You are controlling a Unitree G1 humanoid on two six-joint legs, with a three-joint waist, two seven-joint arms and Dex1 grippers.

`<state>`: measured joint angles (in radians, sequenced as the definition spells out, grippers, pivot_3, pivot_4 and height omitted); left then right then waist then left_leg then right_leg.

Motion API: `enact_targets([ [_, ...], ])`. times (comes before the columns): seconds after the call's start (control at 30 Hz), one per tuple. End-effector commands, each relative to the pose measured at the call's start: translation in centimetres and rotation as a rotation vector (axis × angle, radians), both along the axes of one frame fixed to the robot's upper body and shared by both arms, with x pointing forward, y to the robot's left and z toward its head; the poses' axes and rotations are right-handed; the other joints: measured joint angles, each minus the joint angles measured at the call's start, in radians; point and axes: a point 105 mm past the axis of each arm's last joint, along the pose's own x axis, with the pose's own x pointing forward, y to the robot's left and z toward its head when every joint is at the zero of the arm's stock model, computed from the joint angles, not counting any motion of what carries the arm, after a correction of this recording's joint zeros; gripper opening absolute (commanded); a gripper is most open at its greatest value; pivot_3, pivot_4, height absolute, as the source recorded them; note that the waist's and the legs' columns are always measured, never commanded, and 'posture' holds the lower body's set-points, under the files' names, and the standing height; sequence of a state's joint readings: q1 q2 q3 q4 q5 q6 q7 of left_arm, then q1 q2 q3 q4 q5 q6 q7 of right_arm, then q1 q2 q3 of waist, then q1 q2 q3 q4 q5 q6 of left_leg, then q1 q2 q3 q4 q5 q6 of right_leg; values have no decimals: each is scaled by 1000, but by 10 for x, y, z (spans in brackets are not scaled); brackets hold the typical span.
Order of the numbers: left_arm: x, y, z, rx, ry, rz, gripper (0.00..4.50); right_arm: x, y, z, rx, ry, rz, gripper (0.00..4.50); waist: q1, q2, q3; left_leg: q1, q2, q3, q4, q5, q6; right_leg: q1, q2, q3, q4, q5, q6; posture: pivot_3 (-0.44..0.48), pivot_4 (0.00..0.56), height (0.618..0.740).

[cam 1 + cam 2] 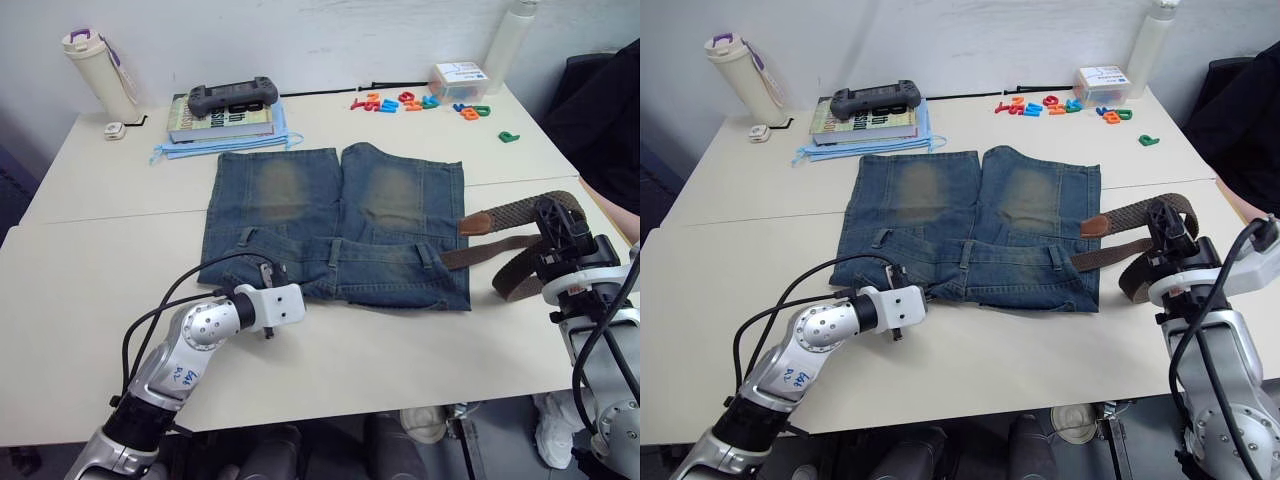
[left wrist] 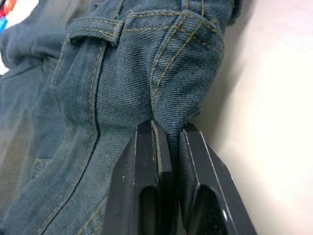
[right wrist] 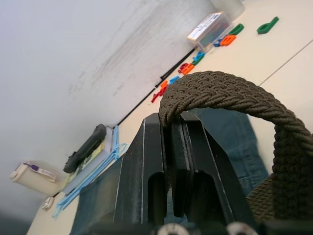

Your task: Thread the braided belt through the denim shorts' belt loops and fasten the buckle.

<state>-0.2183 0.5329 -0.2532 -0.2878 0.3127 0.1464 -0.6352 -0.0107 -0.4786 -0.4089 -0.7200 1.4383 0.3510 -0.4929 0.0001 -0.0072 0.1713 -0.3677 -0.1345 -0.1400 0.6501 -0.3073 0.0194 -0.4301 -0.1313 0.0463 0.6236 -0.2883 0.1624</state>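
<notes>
Threading is under way: the left gripper (image 2: 168,142) pinches the near waistband edge of the denim shorts (image 1: 335,225), while the right gripper (image 3: 171,127) clamps the braided belt (image 1: 520,240) looped just right of them. Next, feed the strap leftward through further belt loops (image 1: 333,252).

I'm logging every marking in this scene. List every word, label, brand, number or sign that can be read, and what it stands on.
None can be read for certain.
Blue handwriting on the left forearm: too blurred.
Book cover under the black controller: print too small.
Label on the clear box: unreadable.
Coloured letter pieces: letter shapes, scattered, forming no word.
</notes>
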Motion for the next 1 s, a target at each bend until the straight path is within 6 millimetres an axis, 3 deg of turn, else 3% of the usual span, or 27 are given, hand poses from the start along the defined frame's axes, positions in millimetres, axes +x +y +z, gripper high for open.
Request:
enact_targets([
  [0.03,-14,-1,4,-55,69,-16,15,-3,4,4,-58,-3,-7,0,0,0,0,0,0,0,0,0,0,0,0,0,-1,0,0,0,150,714],
  [0.17,-19,0,6,-105,146,-37,15,2,3,-4,-89,41,-11,0,2,0,0,0,0,0,1,0,0,0,0,0,-1,0,0,0,150,714],
  [0.3,-30,-15,12,-354,420,-82,15,8,2,-10,-118,75,-14,0,3,0,0,0,0,0,0,0,0,0,0,0,-1,0,0,0,150,714],
  [0.47,-37,-22,16,-400,509,-156,15,12,1,-13,-126,90,-8,0,3,0,0,-1,0,0,1,0,0,0,0,-1,-1,0,0,0,150,714],
  [0.6,-38,-27,16,-332,489,-201,15,12,2,-7,-125,74,-5,0,6,0,0,-1,0,0,1,0,0,1,0,-1,-1,0,0,0,150,714],
  [0.8,-25,17,-1,-153,373,-79,15,11,9,-2,-133,61,37,0,0,0,0,0,1,0,0,-1,0,0,1,-1,-2,0,-1,0,150,714],
  [1.0,-37,44,-3,-161,407,-7,15,3,29,-14,-138,87,122,0,-1,0,0,0,5,1,0,-2,-3,0,4,-1,-2,0,-4,0,150,714],
])
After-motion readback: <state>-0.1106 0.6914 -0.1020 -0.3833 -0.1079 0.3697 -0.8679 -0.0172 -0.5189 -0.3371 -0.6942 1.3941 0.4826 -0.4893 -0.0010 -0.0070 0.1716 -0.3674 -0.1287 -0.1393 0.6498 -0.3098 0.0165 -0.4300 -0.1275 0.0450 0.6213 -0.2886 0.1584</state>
